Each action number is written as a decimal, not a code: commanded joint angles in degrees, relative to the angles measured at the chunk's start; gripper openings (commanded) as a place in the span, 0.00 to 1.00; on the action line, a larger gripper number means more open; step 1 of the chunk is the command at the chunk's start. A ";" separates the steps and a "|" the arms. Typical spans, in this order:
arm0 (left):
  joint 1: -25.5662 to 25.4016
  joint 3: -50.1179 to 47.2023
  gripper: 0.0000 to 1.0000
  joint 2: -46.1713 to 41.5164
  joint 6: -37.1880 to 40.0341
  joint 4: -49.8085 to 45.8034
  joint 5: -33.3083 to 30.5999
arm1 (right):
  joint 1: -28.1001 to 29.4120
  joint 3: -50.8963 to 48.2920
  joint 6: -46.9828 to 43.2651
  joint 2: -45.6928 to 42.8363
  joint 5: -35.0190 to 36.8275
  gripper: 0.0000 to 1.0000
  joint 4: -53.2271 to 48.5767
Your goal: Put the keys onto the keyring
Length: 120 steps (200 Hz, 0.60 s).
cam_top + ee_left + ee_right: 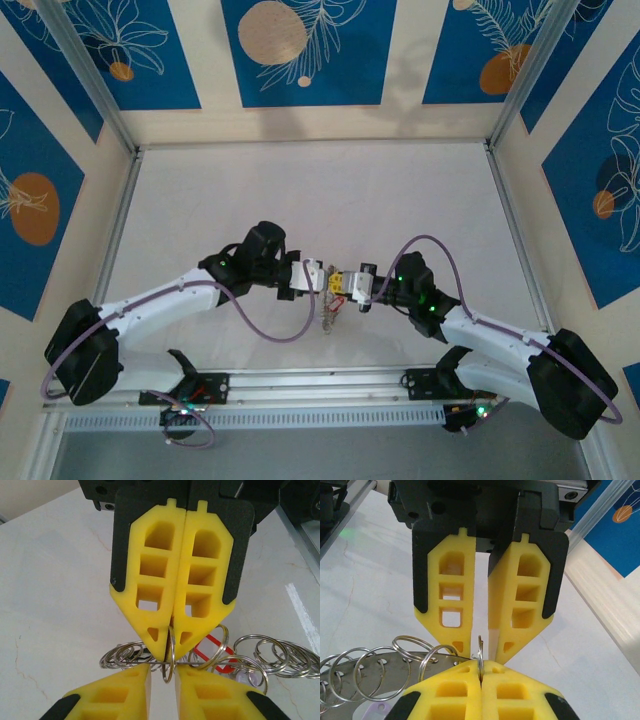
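You have a pale marbled counter (300,200) under everything. Over its near middle your left arm (160,295) and right arm (500,335) reach inward, so that their yellow-padded jaws meet tip to tip. Your right jaws are pressed fully together, pinching one split ring (480,655) edge-on at their tips. Your left jaws stand narrowly apart, one pad on each side of that same ring. You can see a slim gap between them, but whether either pad touches the ring cannot be told. The keyring (327,318) hangs just below the meeting jaws; it is a grey metal plate with holes along its rim, each carrying a silvery loop. Among those loops, in your left wrist view, sits a small red-edged tag (212,647).
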 commanded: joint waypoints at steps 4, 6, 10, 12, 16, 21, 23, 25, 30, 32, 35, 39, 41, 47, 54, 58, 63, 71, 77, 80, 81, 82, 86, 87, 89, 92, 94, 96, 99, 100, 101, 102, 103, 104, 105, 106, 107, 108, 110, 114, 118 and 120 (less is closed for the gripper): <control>-0.58 3.64 0.19 0.62 -0.89 2.72 3.74 | 1.70 3.30 -1.60 1.77 2.15 0.00 0.60; -0.52 3.61 0.19 0.62 -0.99 2.75 3.85 | 1.76 3.41 -1.62 1.93 2.33 0.00 0.62; -0.51 3.69 0.18 0.68 -1.11 2.84 3.93 | 1.93 3.56 -1.63 2.23 2.65 0.00 0.71; -0.55 3.73 0.18 0.70 -1.11 2.89 3.96 | 1.97 3.61 -1.63 2.31 2.81 0.00 0.80; -0.57 3.78 0.18 0.71 -1.28 2.93 4.04 | 2.04 3.70 -1.47 2.44 2.94 0.00 1.08; -0.63 3.86 0.18 0.71 -1.45 3.10 3.98 | 2.14 3.71 -1.26 2.65 2.95 0.00 1.42; -0.60 3.91 0.18 0.82 -1.50 3.11 3.97 | 2.20 3.67 -1.25 2.74 2.95 0.00 1.57; -0.66 3.94 0.18 0.80 -1.49 3.15 3.93 | 2.23 3.76 -1.22 2.83 2.95 0.00 1.63; -0.60 4.00 0.17 0.83 -1.53 3.17 3.84 | 2.30 3.80 -1.20 2.99 2.98 0.00 1.86; -0.66 4.05 0.17 0.80 -1.56 3.26 3.85 | 2.32 3.86 -1.14 3.05 2.98 0.00 1.94; -0.66 4.04 0.17 0.84 -1.60 3.22 3.68 | 2.33 3.88 -1.07 3.21 3.03 0.00 2.10; -0.67 4.05 0.16 0.80 -1.66 3.29 3.56 | 2.40 3.84 -1.02 3.40 3.06 0.00 2.37; -0.67 4.05 0.15 0.80 -1.66 3.31 3.54 | 2.37 3.87 -0.92 3.48 3.00 0.00 2.49; -0.59 4.00 0.10 0.86 -1.67 3.36 3.48 | 2.40 3.88 -0.77 3.71 3.05 0.00 2.96; -0.61 3.91 0.01 0.84 -1.69 3.29 3.58 | 2.42 3.75 -0.52 3.89 2.83 0.00 3.58; -0.59 3.95 0.00 0.80 -1.62 3.28 3.73 | 2.42 3.71 -0.44 3.92 2.62 0.00 3.66; -0.62 3.96 0.00 0.81 -1.66 3.17 3.80 | 2.49 3.74 -0.41 3.94 2.30 0.00 3.67; -0.61 3.89 0.00 0.72 -1.73 3.15 3.97 | 2.51 3.63 -0.39 4.04 1.97 0.00 3.96; -0.60 3.78 0.00 0.63 -1.81 3.20 3.91 | 2.49 3.46 -0.37 4.12 1.88 0.00 4.17; -0.63 3.66 0.00 0.58 -1.90 3.31 3.75 | 2.51 3.38 -0.39 4.10 1.77 0.00 4.19; -0.65 3.59 0.00 0.56 -1.91 3.34 3.68 | 2.51 3.33 -0.39 4.07 1.80 0.00 4.20; -0.62 3.55 0.00 0.54 -2.01 3.40 3.56 | 2.51 3.30 -0.35 4.09 1.82 0.00 4.24; -0.65 3.30 0.00 0.43 -2.33 3.85 3.20 | 2.50 3.16 -0.36 4.08 1.83 0.00 4.29; -0.66 3.23 0.00 0.35 -2.39 3.92 3.06 | 2.50 3.13 -0.37 4.05 1.83 0.00 4.33; -0.61 3.09 0.00 0.29 -2.61 4.08 2.76 | 2.51 2.99 -0.30 4.00 1.83 0.00 4.36; -0.59 2.94 0.00 0.14 -2.77 4.34 2.40 | 2.51 2.86 -0.27 3.86 1.79 0.01 4.49; -0.65 2.78 0.00 0.06 -2.86 4.47 2.17 | 2.51 2.66 -0.16 3.75 1.82 0.03 4.60; -0.60 2.67 0.00 0.02 -2.95 4.53 1.94 | 2.44 2.55 -0.16 3.66 1.79 0.05 4.74; -0.64 2.56 0.00 -0.06 -2.98 4.54 1.54 | 2.32 2.29 0.00 3.53 1.88 0.08 4.99; -0.66 2.56 0.00 -0.12 -2.98 4.57 1.44 | 2.28 2.21 0.07 3.43 1.90 0.09 5.16; -0.62 2.51 0.00 -0.10 -2.98 4.50 1.21 | 2.31 2.08 0.15 3.38 1.87 0.10 5.30; -0.61 2.49 0.00 -0.18 -2.98 4.46 1.10 | 2.28 1.97 0.27 3.31 1.81 0.11 5.41; -0.60 2.47 0.00 -0.22 -2.94 4.40 0.95 | 2.22 1.87 0.34 3.23 1.78 0.12 5.50; -0.64 2.47 0.00 -0.28 -2.96 4.33 0.88 | 2.23 1.78 0.41 3.19 1.76 0.13 5.69; -0.66 2.46 0.00 -0.31 -2.97 4.29 0.71 | 2.19 1.56 0.41 3.05 1.71 0.14 5.86; -0.58 2.37 0.00 -0.29 -2.98 4.18 0.59 | 2.13 1.45 0.67 3.05 1.73 0.15 6.00; -0.63 2.37 0.00 -0.32 -2.98 4.13 0.48 | 2.06 1.35 0.75 3.02 1.74 0.15 6.15; -0.65 2.37 0.00 -0.38 -2.98 4.06 0.34 | 1.97 1.25 0.84 2.91 1.65 0.16 6.36; -0.65 2.40 0.00 -0.42 -2.87 3.81 0.05 | 1.87 1.01 1.17 2.83 1.61 0.17 6.63; -0.59 2.46 0.00 -0.45 -2.77 3.35 -0.47 | 1.61 0.57 1.59 2.61 1.39 0.18 7.23; -0.57 2.46 0.00 -0.53 -2.65 2.88 -0.89 | 1.33 0.20 1.79 2.40 1.13 0.19 7.56; -0.54 2.46 0.00 -0.63 -2.59 2.61 -1.11 | 1.16 0.06 1.87 2.31 1.02 0.19 7.61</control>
